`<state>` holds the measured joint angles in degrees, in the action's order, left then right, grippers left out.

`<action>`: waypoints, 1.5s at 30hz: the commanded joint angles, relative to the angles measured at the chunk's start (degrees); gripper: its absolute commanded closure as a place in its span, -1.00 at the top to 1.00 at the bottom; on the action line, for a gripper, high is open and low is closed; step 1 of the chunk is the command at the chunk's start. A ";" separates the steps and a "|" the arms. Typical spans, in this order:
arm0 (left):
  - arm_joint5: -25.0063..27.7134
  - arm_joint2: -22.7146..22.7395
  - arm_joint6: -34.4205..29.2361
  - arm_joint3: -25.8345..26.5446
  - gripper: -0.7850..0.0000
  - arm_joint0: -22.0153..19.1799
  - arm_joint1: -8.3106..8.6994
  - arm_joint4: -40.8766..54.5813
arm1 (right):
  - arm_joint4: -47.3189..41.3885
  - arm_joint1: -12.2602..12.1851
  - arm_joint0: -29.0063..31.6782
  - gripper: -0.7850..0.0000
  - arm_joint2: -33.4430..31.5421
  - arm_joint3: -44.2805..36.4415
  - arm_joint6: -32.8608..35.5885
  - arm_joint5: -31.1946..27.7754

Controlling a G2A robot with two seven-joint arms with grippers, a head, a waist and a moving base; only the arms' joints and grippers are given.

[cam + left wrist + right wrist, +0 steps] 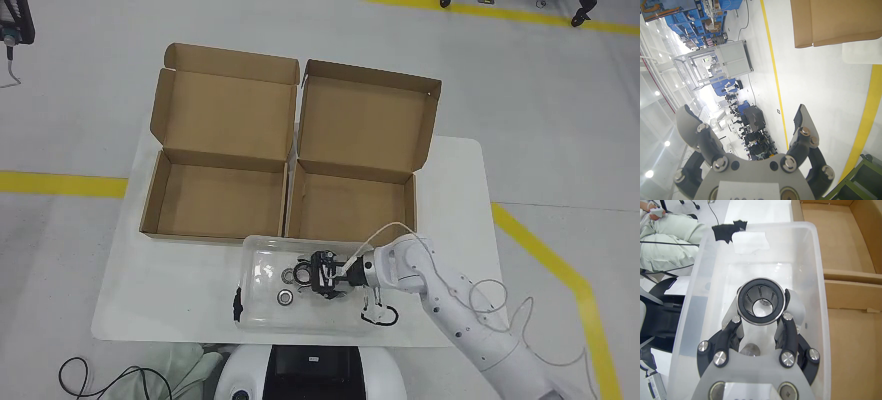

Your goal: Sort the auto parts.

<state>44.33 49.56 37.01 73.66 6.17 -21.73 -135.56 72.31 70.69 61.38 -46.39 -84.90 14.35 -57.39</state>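
My right claw (762, 303) pinched a linear bearing (760, 294) by its steel sleeve, bore facing the wrist camera, inside the clear plastic bin (815, 275). A ring-shaped part (285, 297) lay on the bin floor. Open cardboard boxes (215, 200) stood just beyond the bin. My left claw (744, 113) was spread, gripping nothing.

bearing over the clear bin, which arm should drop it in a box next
Right. The right gripper is shut on the bearing over the clear bin, with a cardboard box alongside. The left gripper is open and holds nothing, facing out across the room.
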 commanded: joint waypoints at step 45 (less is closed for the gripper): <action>0.00 0.00 0.00 0.00 1.00 0.00 0.00 0.00 | -2.68 -2.95 -6.08 -1.00 -16.81 -19.16 -13.33 4.31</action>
<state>44.33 49.56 37.01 73.66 6.17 -21.73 -135.56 69.07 67.75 55.16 -63.02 -103.33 2.05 -53.49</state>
